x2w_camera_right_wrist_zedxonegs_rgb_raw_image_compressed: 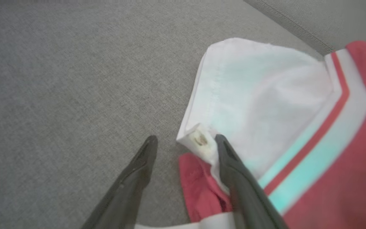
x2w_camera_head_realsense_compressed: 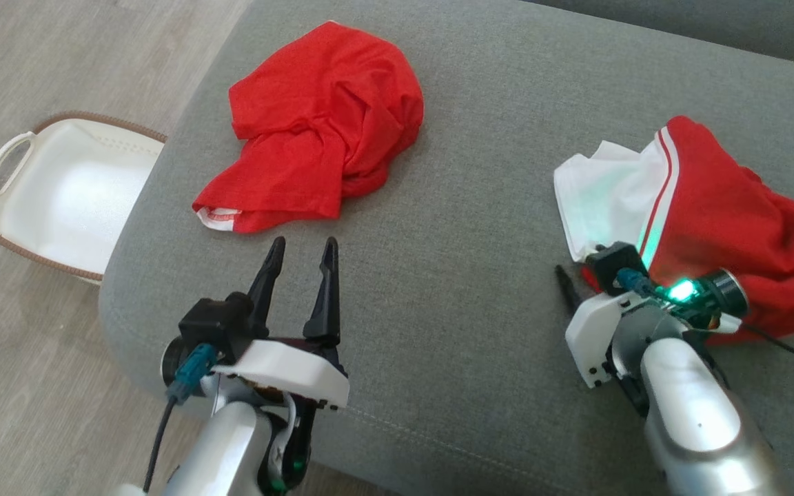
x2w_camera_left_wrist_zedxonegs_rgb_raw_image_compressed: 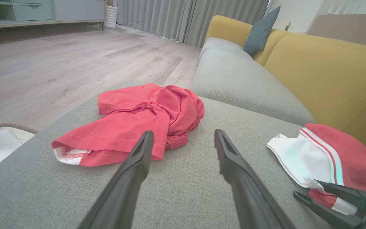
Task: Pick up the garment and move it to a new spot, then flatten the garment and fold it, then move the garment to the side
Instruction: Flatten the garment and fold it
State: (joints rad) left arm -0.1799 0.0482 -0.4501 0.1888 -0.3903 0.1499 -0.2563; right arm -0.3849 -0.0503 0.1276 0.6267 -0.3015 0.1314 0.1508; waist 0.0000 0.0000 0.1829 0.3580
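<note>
Grey woven sofa cushion (x2w_camera_head_realsense_compressed: 473, 207), coarse weave, flat and firm enough to work on. Task piece, the red-and-white garment (x2w_camera_head_realsense_compressed: 714, 227), lies bunched at the cushion's right side. It has a thin white panel, a red-and-white stripe band, and a red body slumped in soft folds. Stitched hem corner (x2w_camera_right_wrist_zedxonegs_rgb_raw_image_compressed: 199, 140) is turned up and looks stiffer than the rest.

At that corner, right claw (x2w_camera_right_wrist_zedxonegs_rgb_raw_image_compressed: 186, 140) is down on the cloth, jaws apart, straddling the hem and a red fold beneath it. One finger (x2w_camera_right_wrist_zedxonegs_rgb_raw_image_compressed: 233, 168) touches the white edge; nothing pinched yet. Other side: left claw (x2w_camera_head_realsense_compressed: 304, 242) open and empty, hovering over bare cushion just short of a second, mostly red garment (x2w_camera_head_realsense_compressed: 321, 124), crumpled and well apart from the first. White plastic basket (x2w_camera_head_realsense_compressed: 59, 207) sits on the floor off the cushion's left end.

Step in hand, as I read it: the first pick-up. Advice:
- Take hem and red layer together, deep between the fingers rather than at the tips. The fabric looks thin and would likely slip from a shallow pinch.
- Press lightly into the cushion before closing, so a finger gets under the edge.
- Lift straight up and let the folds drop out under their own weight.
</note>
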